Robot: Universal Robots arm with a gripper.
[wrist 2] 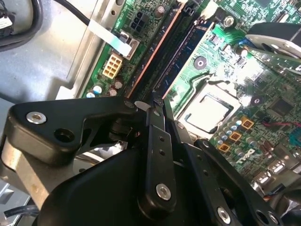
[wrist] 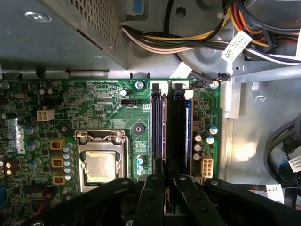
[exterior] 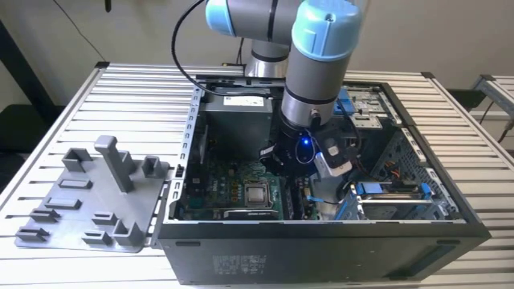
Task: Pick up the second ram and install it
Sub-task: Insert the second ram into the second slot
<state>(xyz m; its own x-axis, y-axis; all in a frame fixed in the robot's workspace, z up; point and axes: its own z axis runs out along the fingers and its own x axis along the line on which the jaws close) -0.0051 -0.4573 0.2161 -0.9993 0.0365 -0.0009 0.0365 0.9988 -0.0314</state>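
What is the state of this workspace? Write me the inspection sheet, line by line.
Surface: slatted metal table bearing an open computer case.
Job's things: second ram, a dark stick lying along the memory slots on the motherboard; cannot tell if it is fully seated.
Clutter: grey plastic fixture with upright posts, on the table at the exterior view's left of the case.
Grippers: gripper down inside the case, over the near end of the slots, beside the processor socket.
Cables: coloured wire bundle along the case wall; black cable looping off the arm.
Surroundings: plain wall behind; dark post and dark objects at the left, another metal frame with a cable at the right.
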